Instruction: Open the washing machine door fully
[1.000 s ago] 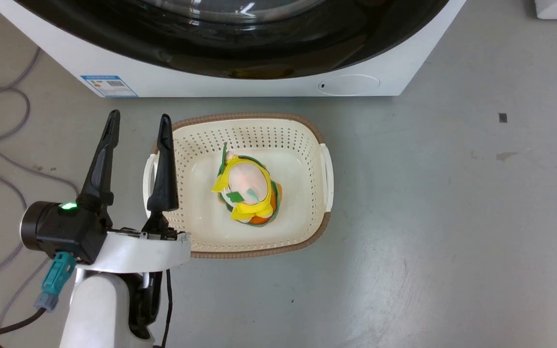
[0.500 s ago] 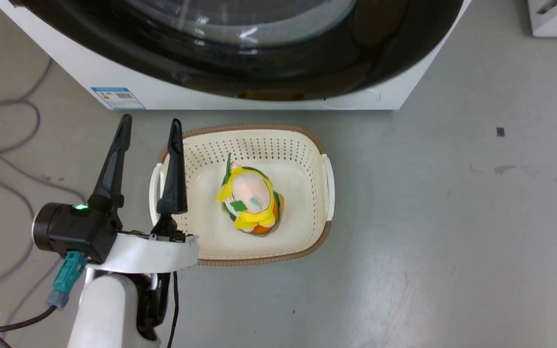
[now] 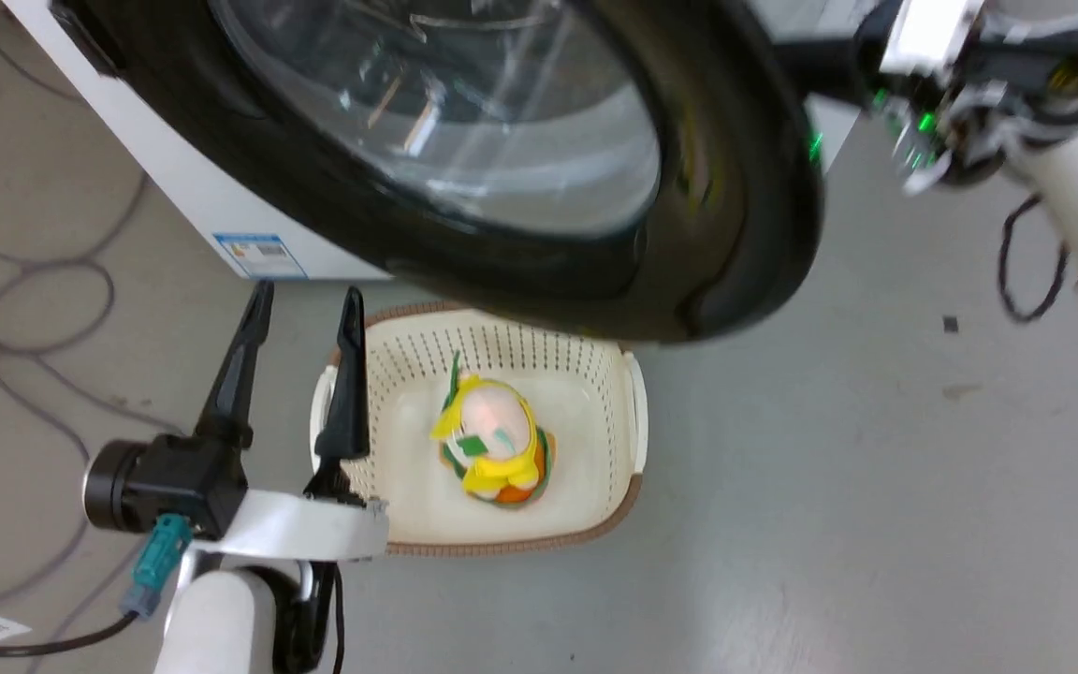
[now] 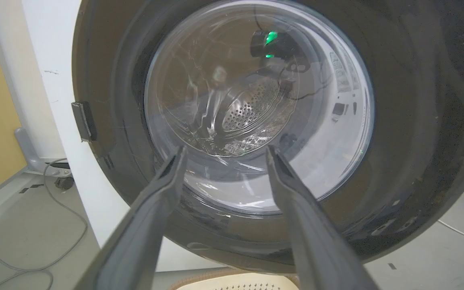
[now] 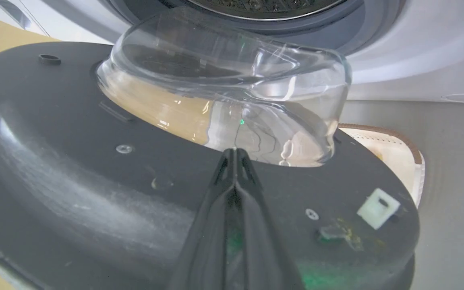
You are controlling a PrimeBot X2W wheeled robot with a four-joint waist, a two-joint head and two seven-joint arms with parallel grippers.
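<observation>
The right gripper (image 5: 235, 152), closed tight on nothing, lies with its tips against the inner face of the washing machine door (image 5: 75, 193), which stands part-way out from the washing machine (image 3: 211, 201) — the opening looks about half done. Next it wants a steady push further outward. The left gripper (image 3: 307, 290) hangs empty, fingers spread wide, beside a basket (image 3: 634, 421) with a toy (image 3: 497, 440), on the floor (image 3: 876, 515) under the door's lower edge — low enough, I judge, not to bar the swing.
</observation>
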